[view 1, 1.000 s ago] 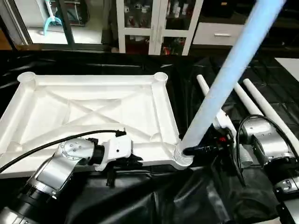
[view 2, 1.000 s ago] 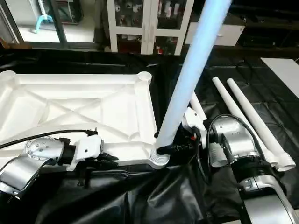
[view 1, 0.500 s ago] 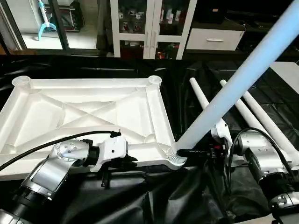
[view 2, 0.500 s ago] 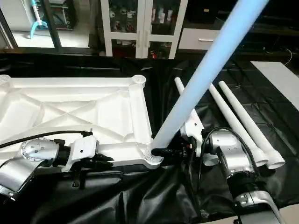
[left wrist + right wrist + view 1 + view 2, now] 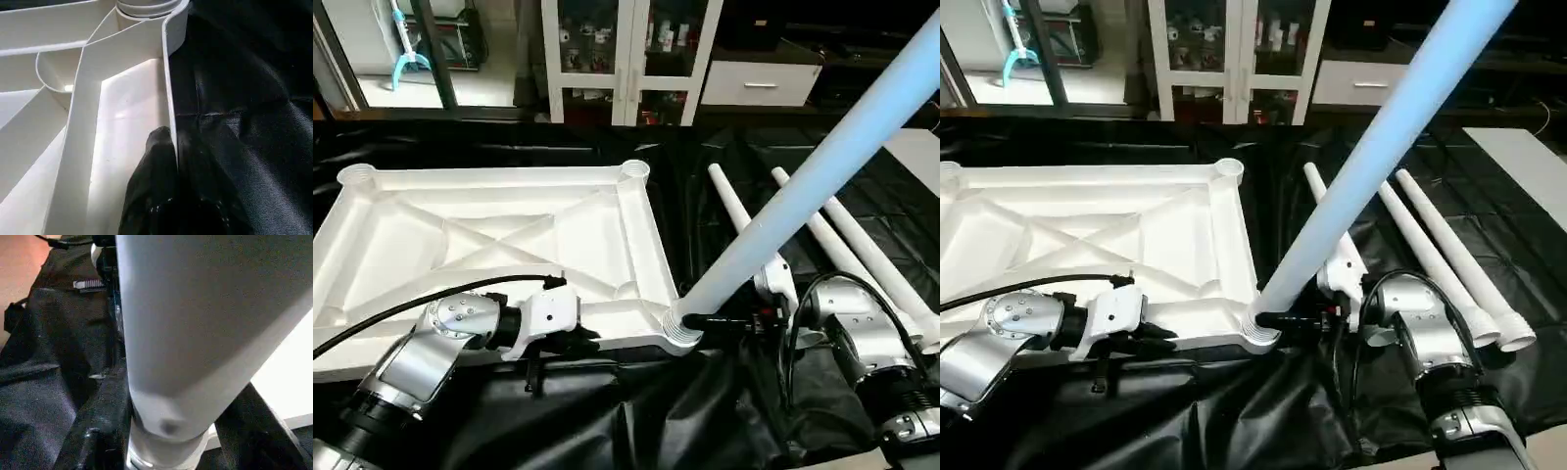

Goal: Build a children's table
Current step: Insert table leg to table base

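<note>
The children's table top (image 5: 489, 235) lies upside down on black sheeting, ribs up, with round sockets at its corners. My left gripper (image 5: 582, 338) is shut on the top's near rim (image 5: 168, 88), one black finger (image 5: 159, 161) inside the rim and one outside. A long white leg (image 5: 803, 186) stands in the near right corner socket (image 5: 680, 333) and leans up to the right. My right gripper (image 5: 697, 320) is shut on this leg just above the socket, its fingers (image 5: 102, 426) on either side of the tube (image 5: 195, 323). Three more legs (image 5: 1430, 259) lie on the sheet to the right.
Black sheeting (image 5: 656, 411) covers the work surface and bunches along the near edge. A white glass-door cabinet (image 5: 626, 49) and a drawer unit (image 5: 759, 83) stand behind. A white board corner (image 5: 915, 147) shows at the far right. My right forearm (image 5: 862, 343) rests beside the loose legs.
The whole picture has shifted, so the camera moved. The held leg looks to lean a little further right. Both grips stay as they were.
</note>
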Robot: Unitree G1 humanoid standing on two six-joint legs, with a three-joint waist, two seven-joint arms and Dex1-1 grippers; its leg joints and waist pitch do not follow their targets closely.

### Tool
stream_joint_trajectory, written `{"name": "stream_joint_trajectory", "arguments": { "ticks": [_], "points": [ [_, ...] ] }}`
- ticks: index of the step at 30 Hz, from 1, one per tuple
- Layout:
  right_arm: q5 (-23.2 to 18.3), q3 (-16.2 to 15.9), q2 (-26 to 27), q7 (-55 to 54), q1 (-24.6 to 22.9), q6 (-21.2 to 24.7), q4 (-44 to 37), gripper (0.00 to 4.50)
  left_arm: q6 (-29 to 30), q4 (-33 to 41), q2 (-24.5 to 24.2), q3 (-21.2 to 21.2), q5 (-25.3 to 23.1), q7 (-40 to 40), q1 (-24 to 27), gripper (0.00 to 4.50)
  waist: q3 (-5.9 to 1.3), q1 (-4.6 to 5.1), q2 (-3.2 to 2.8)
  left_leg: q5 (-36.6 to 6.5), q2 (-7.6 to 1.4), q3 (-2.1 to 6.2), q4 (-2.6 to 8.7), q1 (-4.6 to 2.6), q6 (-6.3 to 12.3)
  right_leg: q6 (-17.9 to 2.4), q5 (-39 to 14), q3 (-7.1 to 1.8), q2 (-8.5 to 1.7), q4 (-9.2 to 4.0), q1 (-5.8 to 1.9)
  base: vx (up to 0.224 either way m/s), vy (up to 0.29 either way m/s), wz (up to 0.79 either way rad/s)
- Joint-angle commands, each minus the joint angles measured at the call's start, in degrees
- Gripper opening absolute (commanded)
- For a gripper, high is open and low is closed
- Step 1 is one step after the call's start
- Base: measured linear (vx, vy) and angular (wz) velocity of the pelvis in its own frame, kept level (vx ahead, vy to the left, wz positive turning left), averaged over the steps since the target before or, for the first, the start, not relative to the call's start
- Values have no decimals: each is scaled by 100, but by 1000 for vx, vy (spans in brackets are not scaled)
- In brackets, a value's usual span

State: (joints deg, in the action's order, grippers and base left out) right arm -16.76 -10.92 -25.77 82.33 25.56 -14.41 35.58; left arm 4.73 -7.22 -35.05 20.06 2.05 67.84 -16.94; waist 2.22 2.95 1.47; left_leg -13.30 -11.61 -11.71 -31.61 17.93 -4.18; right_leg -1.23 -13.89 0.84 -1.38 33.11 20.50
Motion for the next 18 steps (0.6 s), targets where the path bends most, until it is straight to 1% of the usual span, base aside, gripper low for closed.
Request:
{"name": "stream_joint_trajectory", "arguments": {
  "ticks": [1,2,3,4,5,6,8,9,10,11,14,15,17,18],
  "points": [
    [1862,-1333,-174,-165,-613,505,1114,188,-77,22,51,328,-93,252,-20,0,133,52,-137,-2391,-299,193,480,3,-20,-956,-2055,-275,-513,-541,181,0,0,0],
    [1875,-1353,-133,-180,-573,514,1153,188,-77,20,52,332,-98,250,-20,0,134,65,-140,-2447,-297,202,482,5,-40,-942,-2117,-273,-513,-536,187,0,0,0],
    [1875,-1365,-92,-187,-531,534,1178,188,-69,22,58,336,-104,244,-24,0,143,74,-94,-2466,-295,203,483,18,-39,-928,-2155,-272,-509,-541,190,0,0,0],
    [1872,-1388,-43,-169,-483,570,1184,188,-51,33,64,335,-103,234,-21,0,157,70,-118,-2560,-295,206,484,2,-43,-898,-2304,-282,-519,-551,217,0,0,0],
    [1873,-1412,-7,-140,-445,589,1182,188,-36,47,67,336,-103,228,-17,0,160,78,-119,-2609,-294,212,484,-2,-50,-876,-2399,-283,-524,-557,221,0,0,0],
    [1875,-1446,50,-131,-380,603,1196,188,-23,59,73,334,-107,211,-13,0,168,101,-86,-2729,-290,232,487,5,-57,-790,-2688,-286,-532,-581,235,0,0,0],
    [1869,-1452,94,-160,-331,605,1214,188,-25,55,78,331,-113,198,-16,0,179,107,-102,-2803,-289,253,493,-2,-63,-727,-2888,-291,-542,-594,252,0,0,0],
    [1857,-1451,119,-182,-300,611,1216,188,-27,51,81,329,-117,192,-20,0,179,130,-101,-2853,-291,276,499,3,-79,-678,-3012,-294,-549,-598,263,0,0,0],
    [1837,-1462,123,-183,-286,631,1207,188,-27,48,83,328,-118,189,-22,0,181,125,-97,-2894,-293,275,498,-15,-70,-634,-3070,-302,-544,-619,280,0,0,0],
    [1829,-1467,124,-183,-280,639,1203,188,-26,46,84,327,-119,187,-23,0,179,141,-99,-2921,-290,281,499,-10,-70,-618,-3091,-304,-545,-618,281,0,0,0],
    [1779,-1528,128,-150,-239,727,1167,188,-28,31,91,322,-127,176,-32,0,177,154,-96,-2874,-294,286,514,17,-59,-634,-2920,-303,-534,-601,273,0,0,0],
    [1776,-1540,130,-140,-234,745,1162,188,-31,28,92,322,-131,174,-33,0,179,159,-101,-2907,-295,286,516,12,-63,-636,-2934,-302,-536,-604,281,0,0,0],
    [1737,-1446,198,-225,-227,802,1161,188,-36,7,122,316,-149,160,-50,0,182,158,-100,-2945,-294,279,510,0,-61,-629,-2980,-309,-536,-614,299,0,0,0],
    [1708,-1394,219,-285,-225,806,1179,188,-30,-1,137,313,-153,158,-60,0,183,157,-82,-2930,-290,277,508,6,-52,-619,-3005,-317,-538,-620,301,0,0,0]
  ]
}}
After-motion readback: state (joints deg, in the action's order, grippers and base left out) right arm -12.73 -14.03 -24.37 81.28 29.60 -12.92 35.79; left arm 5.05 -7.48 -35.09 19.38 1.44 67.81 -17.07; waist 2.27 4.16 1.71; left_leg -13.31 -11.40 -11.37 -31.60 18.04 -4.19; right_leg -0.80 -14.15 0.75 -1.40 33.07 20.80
